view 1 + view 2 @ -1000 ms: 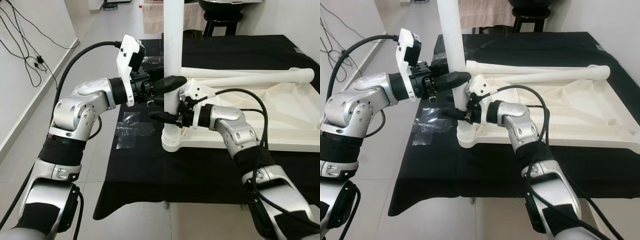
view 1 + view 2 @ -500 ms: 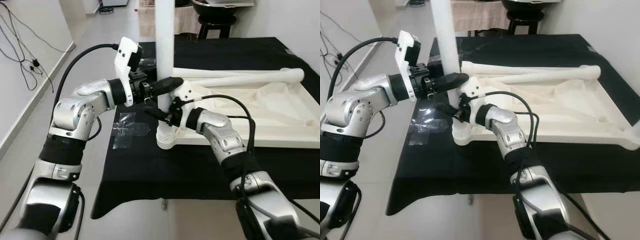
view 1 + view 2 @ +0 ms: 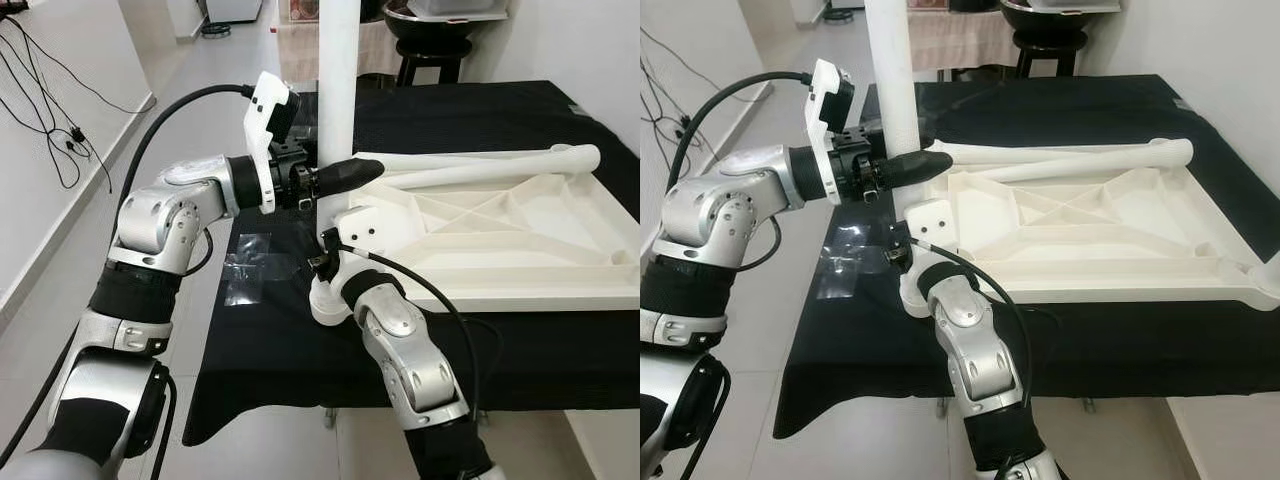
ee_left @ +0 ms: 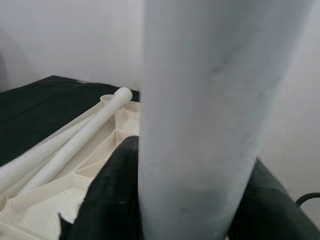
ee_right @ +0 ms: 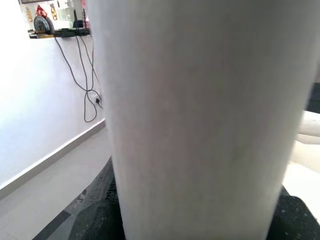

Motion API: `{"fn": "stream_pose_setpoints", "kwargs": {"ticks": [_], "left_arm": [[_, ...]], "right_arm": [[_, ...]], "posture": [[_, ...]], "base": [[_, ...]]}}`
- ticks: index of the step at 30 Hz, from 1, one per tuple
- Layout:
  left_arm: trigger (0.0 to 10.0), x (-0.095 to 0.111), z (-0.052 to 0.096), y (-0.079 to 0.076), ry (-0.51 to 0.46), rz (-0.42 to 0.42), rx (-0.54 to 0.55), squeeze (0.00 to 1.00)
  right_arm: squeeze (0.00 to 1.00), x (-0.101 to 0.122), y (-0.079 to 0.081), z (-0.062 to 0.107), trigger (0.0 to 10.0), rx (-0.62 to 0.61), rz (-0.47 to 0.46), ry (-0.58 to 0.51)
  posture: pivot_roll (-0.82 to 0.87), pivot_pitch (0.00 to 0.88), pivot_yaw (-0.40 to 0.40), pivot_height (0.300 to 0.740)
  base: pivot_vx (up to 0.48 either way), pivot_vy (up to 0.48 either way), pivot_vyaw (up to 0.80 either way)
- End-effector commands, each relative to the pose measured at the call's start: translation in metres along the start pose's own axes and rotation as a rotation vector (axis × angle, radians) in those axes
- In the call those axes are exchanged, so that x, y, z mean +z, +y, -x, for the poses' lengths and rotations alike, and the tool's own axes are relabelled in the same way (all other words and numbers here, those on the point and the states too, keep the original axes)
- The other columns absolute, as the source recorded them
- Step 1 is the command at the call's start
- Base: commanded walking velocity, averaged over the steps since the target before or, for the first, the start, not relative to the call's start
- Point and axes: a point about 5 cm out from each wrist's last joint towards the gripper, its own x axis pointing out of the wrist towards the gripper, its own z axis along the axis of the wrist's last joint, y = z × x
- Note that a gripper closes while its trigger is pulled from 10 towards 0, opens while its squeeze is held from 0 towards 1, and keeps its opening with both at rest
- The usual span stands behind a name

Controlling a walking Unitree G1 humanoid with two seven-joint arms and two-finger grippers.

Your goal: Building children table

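Both grippers pinch one upright leg, its long axis vertical, foot in the tabletop corner socket — left gripper high, right gripper apparently lower.

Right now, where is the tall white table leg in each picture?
Left eye: leg upright, left of middle, left gripper on it.
Right eye: leg upright, further left.
Left wrist: leg close up between the fingers.
Right wrist: leg close up.
Shared landmark: white tabletop, also.
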Motion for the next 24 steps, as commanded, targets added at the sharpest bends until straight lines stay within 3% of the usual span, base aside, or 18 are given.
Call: {"fn": "stream_pose_setpoints", "kwargs": {"ticks": [1,8,9,10,11,12,13,14,15,16,17,19,20,24], "left_arm": [[0.0,0.002,0.007,0.007,-0.009,-0.001,0.051,0.0],[0.0,0.003,0.005,0.003,-0.012,0.009,0.018,0.0],[0.0,0.003,0.005,0.003,-0.013,0.009,0.013,0.0],[0.0,0.003,0.005,0.002,-0.013,0.01,0.009,0.0],[0.0,0.003,0.005,0.002,-0.013,0.01,0.009,0.0],[0.0,0.003,0.005,0.002,-0.012,0.011,0.006,0.0],[0.0,0.002,0.006,0.001,-0.012,0.012,0.002,0.0],[0.0,0.002,0.006,0.001,-0.012,0.012,0.002,0.0],[0.0,0.002,0.006,0.001,-0.012,0.012,0.0,0.0],[0.0,0.002,0.006,0.001,-0.013,0.013,-0.002,0.0],[0.0,0.002,0.006,0.001,-0.013,0.013,-0.002,0.0],[0.0,0.003,0.006,0.0,-0.014,0.013,-0.005,0.0],[0.0,0.003,0.007,-0.001,-0.013,0.012,-0.01,0.0],[0.0,0.003,0.007,-0.002,-0.012,0.012,-0.019,0.0]], "right_arm": [[0.0,-0.04,0.012,0.0,0.0,-0.013,-0.126,0.192],[0.0,-0.03,0.02,0.012,0.0,-0.079,-0.116,0.217],[0.0,-0.026,0.019,0.012,0.5,-0.076,-0.11,0.209],[0.0,-0.021,0.016,0.01,10.0,-0.06,-0.099,0.19],[0.0,-0.021,0.016,0.01,10.0,-0.06,-0.099,0.19],[0.45,-0.013,0.012,0.005,10.0,0.019,-0.089,0.142],[1.0,-0.006,0.012,0.001,10.0,0.192,-0.102,0.1],[1.0,-0.006,0.012,0.001,10.0,0.192,-0.102,0.1],[1.0,-0.001,0.012,-0.001,10.0,0.313,-0.113,0.073],[1.0,0.008,0.001,-0.003,10.0,0.418,-0.088,0.021],[1.0,0.008,0.001,-0.003,10.0,0.418,-0.088,0.021],[1.0,0.019,-0.019,-0.004,10.0,0.54,-0.021,-0.028],[0.0,0.022,-0.032,-0.005,10.0,0.618,0.042,-0.019],[0.0,0.026,-0.052,-0.009,10.0,0.702,0.118,0.021]], "posture": [[0.05,0.137,0.038,0.74],[0.05,0.136,0.04,0.74],[0.05,0.135,0.04,0.74],[0.05,0.135,0.039,0.74],[0.05,0.135,0.039,0.74],[0.05,0.135,0.039,0.74],[0.05,0.135,0.042,0.74],[0.05,0.135,0.042,0.74],[0.05,0.134,0.04,0.74],[0.05,0.134,0.04,0.74],[0.05,0.134,0.04,0.74],[0.05,0.132,0.041,0.74],[0.06,0.133,0.041,0.74],[0.06,0.132,0.039,0.74]], "base": [[0.0,0.0,0.0],[0.0,0.0,0.0],[0.0,0.0,0.0],[0.0,0.0,0.0],[0.0,0.0,0.0],[0.0,0.0,0.0],[0.0,0.0,0.0],[0.0,0.0,0.0],[0.0,0.0,0.0],[0.0,0.0,0.0],[0.0,0.0,0.0],[0.0,0.0,0.0],[0.0,0.0,0.0],[0.0,0.0,0.0]]}}
